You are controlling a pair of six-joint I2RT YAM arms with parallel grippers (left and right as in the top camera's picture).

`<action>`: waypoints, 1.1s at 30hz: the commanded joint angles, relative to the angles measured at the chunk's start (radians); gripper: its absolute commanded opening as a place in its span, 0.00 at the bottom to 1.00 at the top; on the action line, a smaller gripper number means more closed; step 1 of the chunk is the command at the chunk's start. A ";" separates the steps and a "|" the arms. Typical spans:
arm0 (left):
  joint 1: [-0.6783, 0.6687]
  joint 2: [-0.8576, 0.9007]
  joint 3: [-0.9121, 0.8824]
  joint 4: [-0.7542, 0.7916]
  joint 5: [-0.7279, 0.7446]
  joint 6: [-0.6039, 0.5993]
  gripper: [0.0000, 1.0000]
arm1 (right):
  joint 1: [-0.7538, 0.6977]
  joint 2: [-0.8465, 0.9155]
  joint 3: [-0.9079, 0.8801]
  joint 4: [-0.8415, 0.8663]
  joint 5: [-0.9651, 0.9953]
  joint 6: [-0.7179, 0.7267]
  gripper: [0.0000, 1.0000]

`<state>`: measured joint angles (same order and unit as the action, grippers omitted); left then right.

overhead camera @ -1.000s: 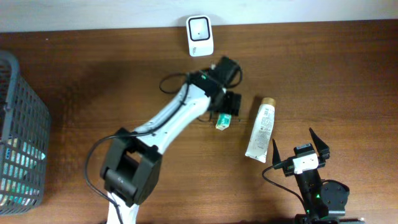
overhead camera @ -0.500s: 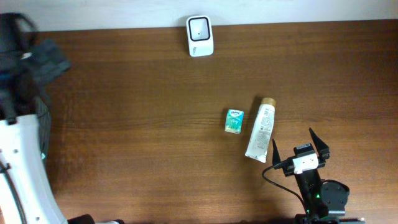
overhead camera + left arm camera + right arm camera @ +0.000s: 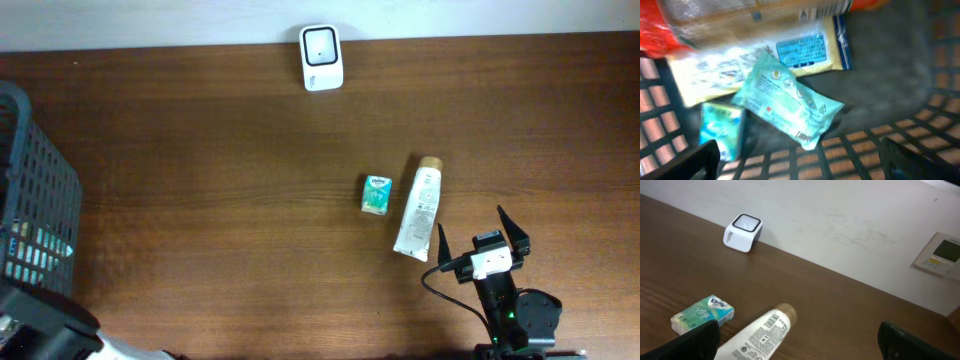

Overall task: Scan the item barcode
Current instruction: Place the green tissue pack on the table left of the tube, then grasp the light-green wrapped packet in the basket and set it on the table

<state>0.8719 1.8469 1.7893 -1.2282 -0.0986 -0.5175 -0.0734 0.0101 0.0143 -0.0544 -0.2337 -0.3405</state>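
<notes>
1. Seemingly unstarted: left gripper (image 3: pixel 797 149), spread wide and empty, hangs over a green packet (image 3: pixel 790 107) in the basket (image 3: pixel 50 190).
2. Right gripper (image 3: pixel 469 222) gapes empty near the tube (image 3: pixel 420 208).
3. Pick-up and scanner (image 3: pixel 321 57) pass remain.

Brown wooden table (image 3: pixel 200 200), white wall (image 3: pixel 840 225), beige wall panel (image 3: pixel 939 256)

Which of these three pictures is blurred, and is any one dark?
Left wrist view: blurred but well lit, the pale green packet in the basket looks smeared. Right wrist view: sharp, evenly lit, the barcode on the tube shows clearly. Overhead view: sharp, no strong glare on the table.
</notes>
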 commanded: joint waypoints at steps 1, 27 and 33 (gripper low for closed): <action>0.002 0.038 -0.161 0.107 0.016 -0.005 0.99 | -0.006 -0.007 -0.009 0.002 0.002 0.005 0.99; 0.002 0.137 -0.439 0.419 0.029 0.101 0.00 | -0.006 -0.007 -0.009 0.002 0.002 0.005 0.99; 0.002 0.091 -0.082 0.172 0.153 0.105 0.00 | -0.006 -0.007 -0.009 0.002 0.002 0.005 0.99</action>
<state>0.8776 1.9568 1.5169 -0.9775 -0.0643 -0.4229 -0.0734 0.0101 0.0143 -0.0544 -0.2337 -0.3405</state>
